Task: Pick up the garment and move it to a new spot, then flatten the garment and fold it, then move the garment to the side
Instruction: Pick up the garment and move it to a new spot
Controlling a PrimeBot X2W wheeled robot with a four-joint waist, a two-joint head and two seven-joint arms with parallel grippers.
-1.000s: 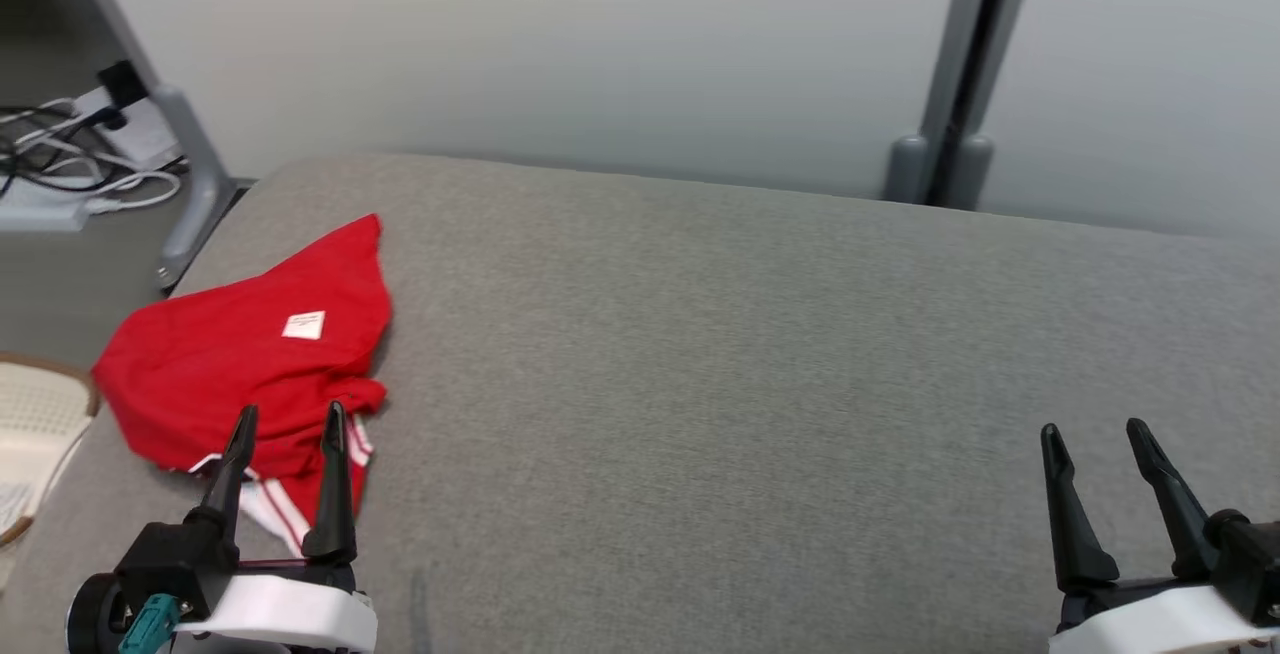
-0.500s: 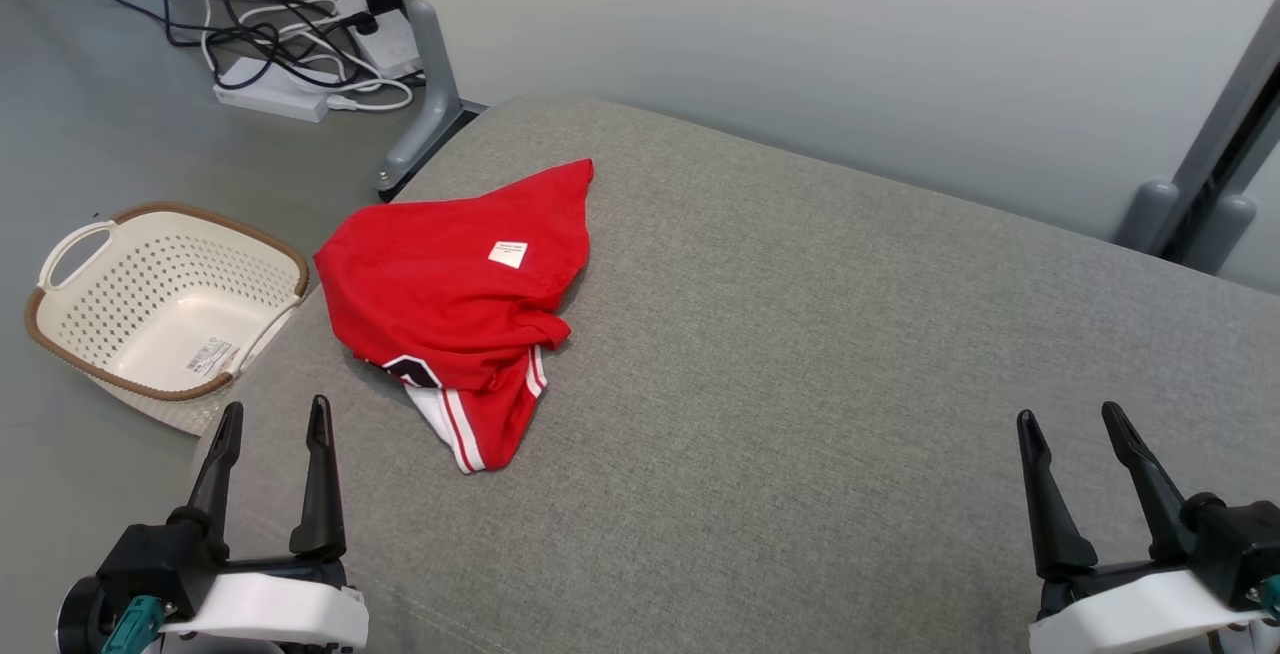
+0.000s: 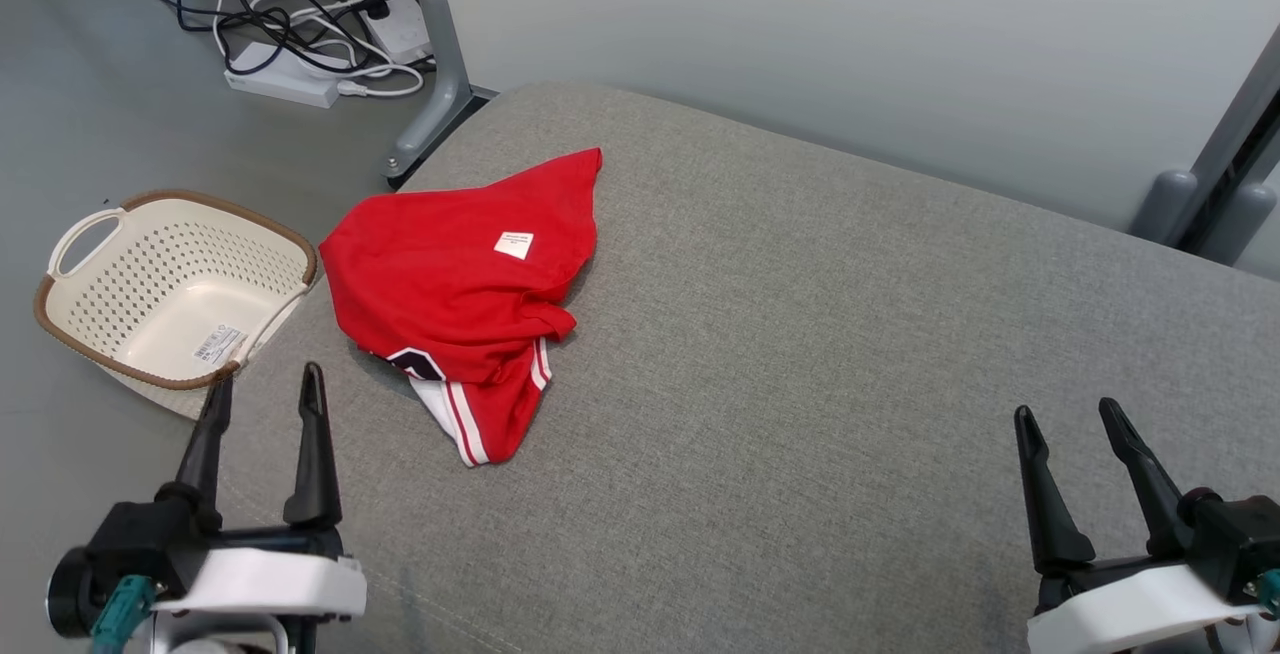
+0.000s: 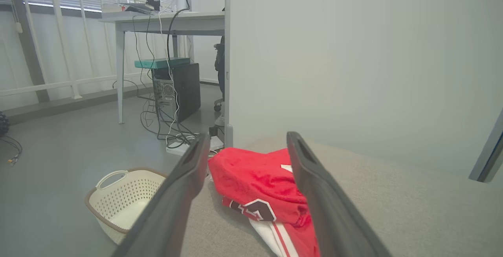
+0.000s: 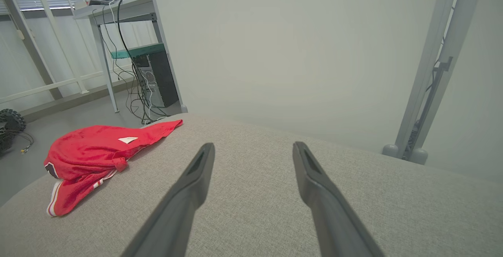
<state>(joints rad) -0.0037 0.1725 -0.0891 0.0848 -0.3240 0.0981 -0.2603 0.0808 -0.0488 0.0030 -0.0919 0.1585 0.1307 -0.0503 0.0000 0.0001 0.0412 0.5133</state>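
A red garment [image 3: 460,289] with white trim and a small white label lies crumpled near the left end of the grey cushioned surface [image 3: 800,354]. It also lies ahead of the fingers in the left wrist view [image 4: 255,182] and at the left of the right wrist view [image 5: 90,151]. My left gripper [image 3: 262,386] hovers open at the lower left, short of the garment's near edge, holding nothing. At the lower right my right gripper [image 3: 1067,414] stands open and empty, far from the garment.
A cream perforated basket [image 3: 170,284] with a brown rim sits on the floor left of the cushion. Cables and a power strip [image 3: 285,84] lie on the floor behind it, by a grey partition leg [image 3: 435,104]. A grey wall panel backs the cushion.
The head camera has swung left and tipped down, bringing the basket and floor cables into view. The garment lies as before; both grippers stay open.
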